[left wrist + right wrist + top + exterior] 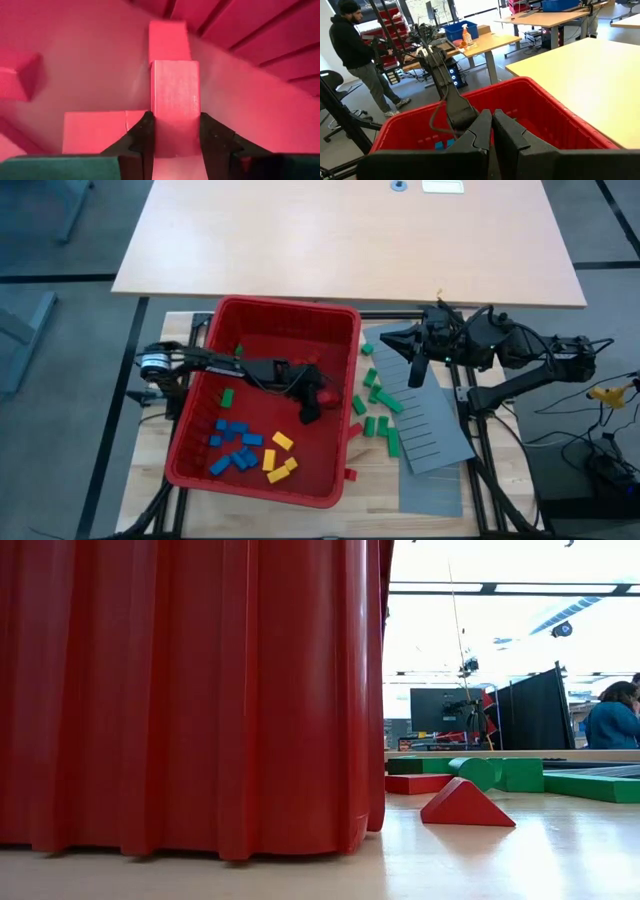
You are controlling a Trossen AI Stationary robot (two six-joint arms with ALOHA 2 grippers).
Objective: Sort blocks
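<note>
The big red bin (262,330) holds blue blocks (234,442), yellow blocks (280,460), two green blocks (227,397) and red blocks (100,131). My left gripper (312,408) reaches into the bin near its right wall and is shut on a red block (175,95). More green blocks (378,405) lie on the table between the bin and the grey slotted panel (435,425). My right gripper (416,370) hangs over that panel, shut and with nothing in it (491,127). My left gripper pinches a red block by its two long sides (156,120) between its two fingers, at the end nearest the wrist. The fingers lie along the block, which points away from them toward the bin's wall. Whether it rests on the bin floor, I cannot tell.
A red wedge block (465,805) and a red flat block (418,783) lie on the table by the bin's near right corner. A second grey panel (432,492) lies near the front edge. A light wooden table (350,230) stands behind. A person (355,50) stands beyond the bin.
</note>
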